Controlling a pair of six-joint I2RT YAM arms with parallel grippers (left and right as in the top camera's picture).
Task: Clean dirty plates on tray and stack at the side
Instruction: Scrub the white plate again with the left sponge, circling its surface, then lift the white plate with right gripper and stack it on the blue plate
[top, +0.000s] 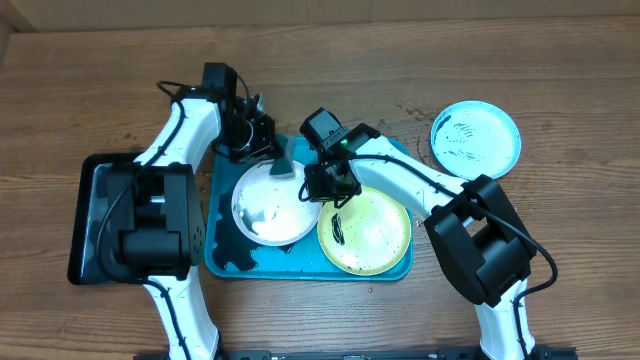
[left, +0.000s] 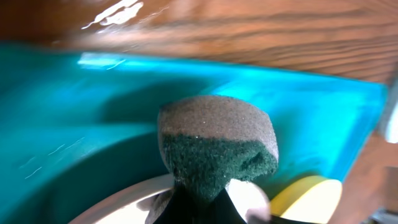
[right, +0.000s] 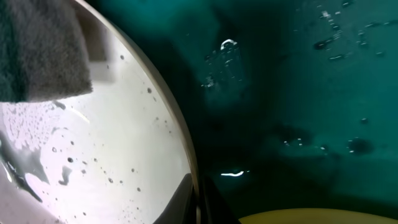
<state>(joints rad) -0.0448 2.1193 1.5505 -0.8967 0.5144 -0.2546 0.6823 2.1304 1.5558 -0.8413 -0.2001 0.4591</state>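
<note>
The white plate (top: 268, 207) lies on the left half of the turquoise tray (top: 225, 262), wet with dark specks (right: 93, 162). The yellow-green plate (top: 365, 232) with a black smear lies on the tray's right half. The light blue plate (top: 476, 138) with black smears sits on the table at the right, off the tray. My left gripper (top: 272, 158) is shut on a grey-green sponge (left: 214, 146) over the white plate's far edge. My right gripper (top: 318, 186) is shut on the white plate's right rim (right: 198, 190).
A black tray (top: 88, 215) sits at the left, partly under the left arm. Dark water stains the turquoise tray's left front corner (top: 238, 252). Bare wooden table (top: 560, 230) lies right of the tray and in front of the blue plate.
</note>
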